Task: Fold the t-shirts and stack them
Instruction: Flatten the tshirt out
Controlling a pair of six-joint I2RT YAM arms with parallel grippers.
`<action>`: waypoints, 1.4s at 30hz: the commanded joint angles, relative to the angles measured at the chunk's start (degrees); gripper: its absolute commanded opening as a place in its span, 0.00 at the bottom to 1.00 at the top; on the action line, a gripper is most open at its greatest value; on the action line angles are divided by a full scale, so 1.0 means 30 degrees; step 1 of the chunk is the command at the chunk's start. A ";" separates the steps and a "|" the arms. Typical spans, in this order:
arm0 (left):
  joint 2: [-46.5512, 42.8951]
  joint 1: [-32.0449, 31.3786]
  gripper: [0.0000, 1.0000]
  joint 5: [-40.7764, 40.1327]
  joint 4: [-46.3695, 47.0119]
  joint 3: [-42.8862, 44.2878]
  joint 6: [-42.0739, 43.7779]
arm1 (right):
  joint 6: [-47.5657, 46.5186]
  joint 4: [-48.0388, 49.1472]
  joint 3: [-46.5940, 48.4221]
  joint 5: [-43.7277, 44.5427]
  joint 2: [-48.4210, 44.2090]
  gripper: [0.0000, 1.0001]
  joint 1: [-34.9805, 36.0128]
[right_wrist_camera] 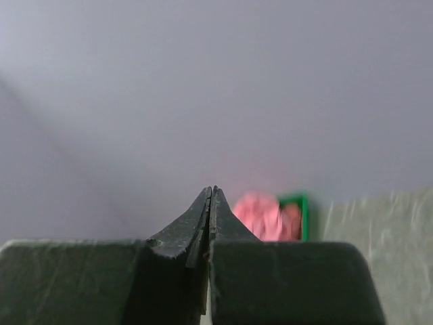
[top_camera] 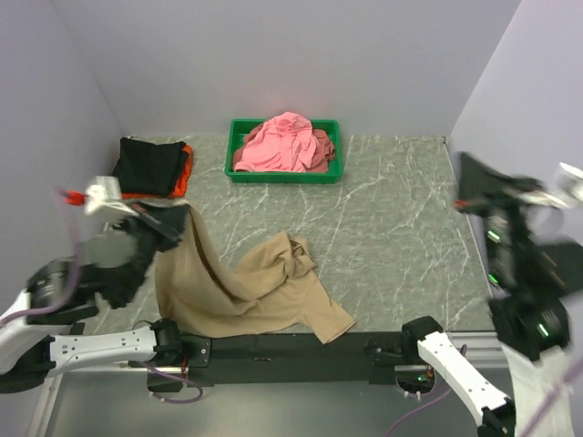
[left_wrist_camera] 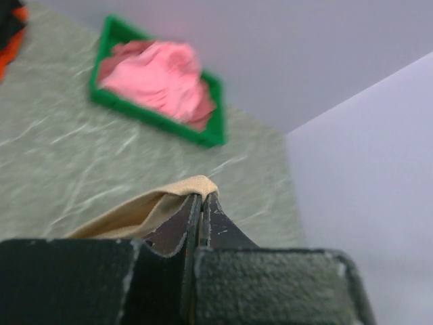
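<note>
The tan t-shirt point(top_camera: 246, 291) lies crumpled near the table's front, its left edge lifted. My left gripper point(top_camera: 173, 218) is shut on that edge; in the left wrist view the tan t-shirt point(left_wrist_camera: 135, 210) is pinched between the closed fingertips point(left_wrist_camera: 203, 198). Pink t-shirts point(top_camera: 284, 142) are heaped in the green tray point(top_camera: 235, 146), which also shows in the left wrist view point(left_wrist_camera: 159, 74). A folded black t-shirt point(top_camera: 150, 164) lies on an orange one point(top_camera: 186, 173) at the back left. My right gripper point(right_wrist_camera: 212, 191) is shut and empty, raised at the right point(top_camera: 469, 177), blurred.
The grey marbled table point(top_camera: 392, 228) is walled on three sides. The green tray point(left_wrist_camera: 108, 34) stands at the back centre. A black rail point(top_camera: 301, 346) runs along the front edge between the arm bases.
</note>
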 commanded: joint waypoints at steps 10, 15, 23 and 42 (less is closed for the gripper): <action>0.2805 0.0517 0.01 0.0968 -1.0254 -0.6338 -1.6364 | 0.1333 -0.0013 -0.3382 -0.7390 1.3138 0.32 0.3083; 0.3039 0.1629 0.01 0.1320 -0.9086 -0.7076 -1.5030 | 0.0600 -0.0012 -0.1308 -0.7479 1.7745 0.59 0.5079; 0.3362 0.3240 0.01 0.2520 -0.6798 -0.7574 -1.2560 | 0.0305 -0.3733 0.5725 -0.5778 2.6274 0.68 0.7073; 0.2016 0.4444 0.01 0.3576 -0.5216 -0.8217 -1.0392 | 0.0979 -0.2157 0.3362 -0.4815 2.3772 0.00 0.8101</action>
